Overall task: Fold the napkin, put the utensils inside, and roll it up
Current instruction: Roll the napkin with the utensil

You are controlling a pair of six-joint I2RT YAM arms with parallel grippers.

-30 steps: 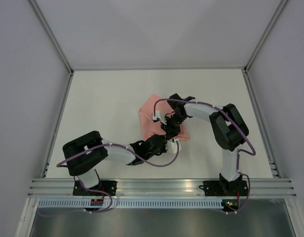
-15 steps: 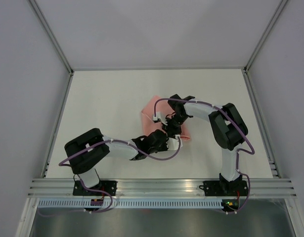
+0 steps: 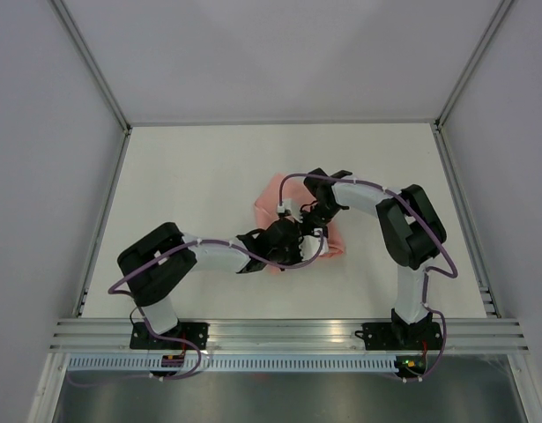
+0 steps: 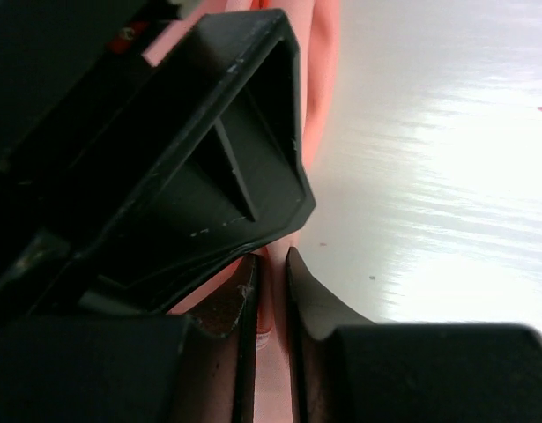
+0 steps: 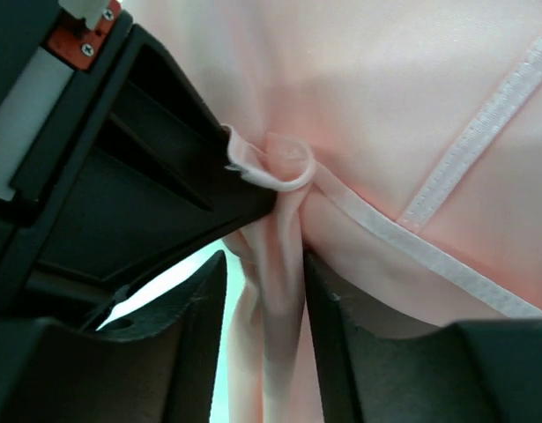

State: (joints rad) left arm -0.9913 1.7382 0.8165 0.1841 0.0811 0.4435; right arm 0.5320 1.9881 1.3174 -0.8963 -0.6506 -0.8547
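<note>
The salmon-pink napkin point(image 3: 269, 196) lies bunched at the table's middle, mostly hidden under both wrists, with one end showing to the right point(image 3: 335, 246). My left gripper point(image 3: 297, 241) reaches in from the left. In the left wrist view its jaws point(image 4: 271, 264) are nearly closed on a thin fold of the napkin point(image 4: 322, 79). My right gripper point(image 3: 308, 226) comes in from the right, right against the left one. In the right wrist view point(image 5: 263, 264) a gathered ridge of napkin point(image 5: 385, 106) sits loose between its fingers. No utensils show in any view.
The white table point(image 3: 191, 176) is walled by grey panels left, right and back. An aluminium rail point(image 3: 288, 333) runs along the near edge by the arm bases. Purple cables loop over both arms.
My left arm has stretched farther right and away, up against the right gripper. The napkin has shifted slightly right.
</note>
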